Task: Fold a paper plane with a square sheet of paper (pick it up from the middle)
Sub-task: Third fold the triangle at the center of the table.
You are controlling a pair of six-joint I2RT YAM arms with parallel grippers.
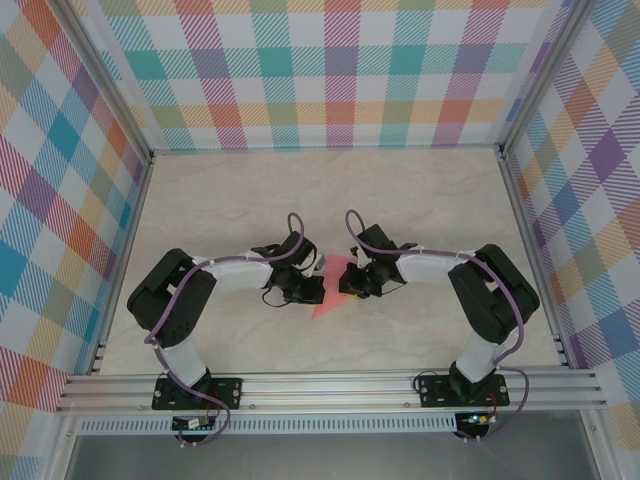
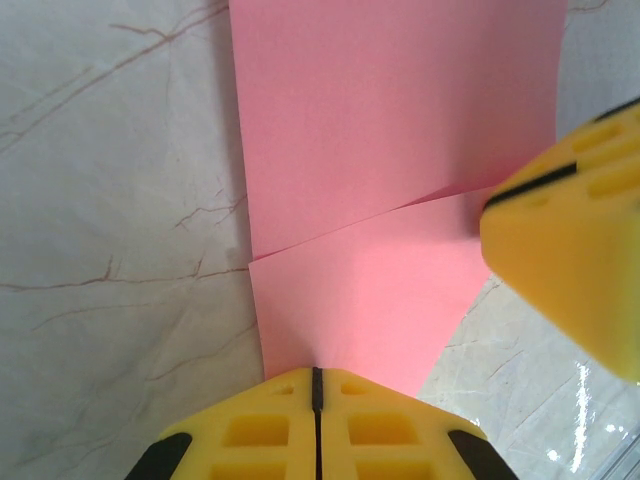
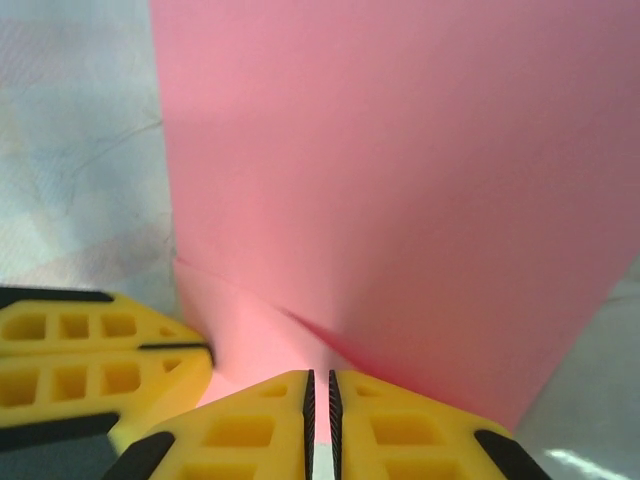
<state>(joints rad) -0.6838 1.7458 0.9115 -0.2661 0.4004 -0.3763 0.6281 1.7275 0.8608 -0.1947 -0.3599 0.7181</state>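
The left pincer [image 2: 317,378] has its jaws pressed together on the near edge of the square sheet of paper [image 2: 400,130]. The right pincer [image 3: 320,380], jaws nearly closed, is at the same sheet, with pink showing in the slit. The sheet, partly folded with one layer overlapping another, sits between both pincers at the middle of the marbled surface [image 1: 420,190].

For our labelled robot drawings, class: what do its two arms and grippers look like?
The left arm and right arm have black joint housings, white links and looping purple cables. The left gripper and right gripper have yellow fingers with rectangular cut-outs and black trim.
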